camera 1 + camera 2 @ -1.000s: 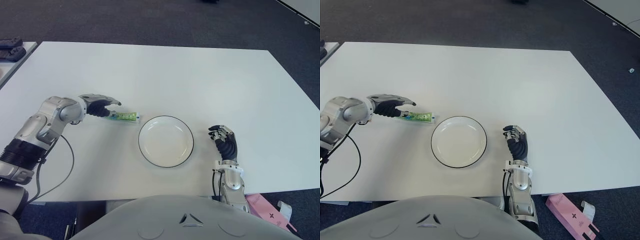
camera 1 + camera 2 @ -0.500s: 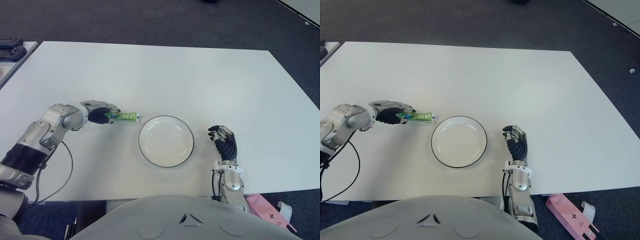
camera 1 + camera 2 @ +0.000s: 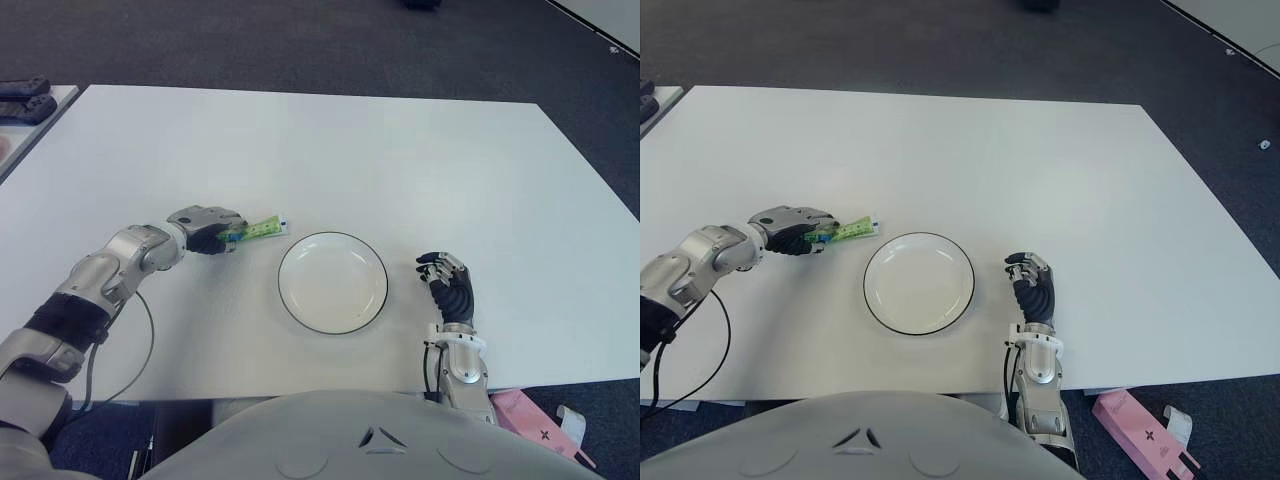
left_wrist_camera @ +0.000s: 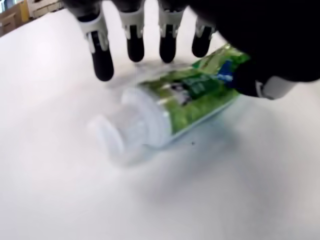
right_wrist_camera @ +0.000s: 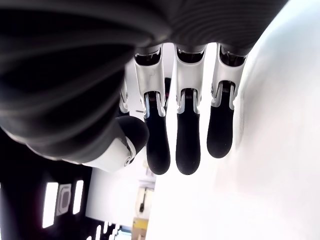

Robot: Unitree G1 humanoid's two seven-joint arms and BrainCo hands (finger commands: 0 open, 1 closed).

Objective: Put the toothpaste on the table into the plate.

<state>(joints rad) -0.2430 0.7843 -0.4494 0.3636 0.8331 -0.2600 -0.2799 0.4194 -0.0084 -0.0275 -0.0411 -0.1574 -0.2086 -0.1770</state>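
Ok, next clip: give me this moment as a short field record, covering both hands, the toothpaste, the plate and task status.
left hand: open at the toothpaste's tail end, left of the plate
toothpaste: green tube, cap end tilted toward the plate, not in it
plate: white with dark rim, holds nothing, on the table
right hand: idle, right of the plate, holds nothing
status: tube not yet grasped, not yet in plate
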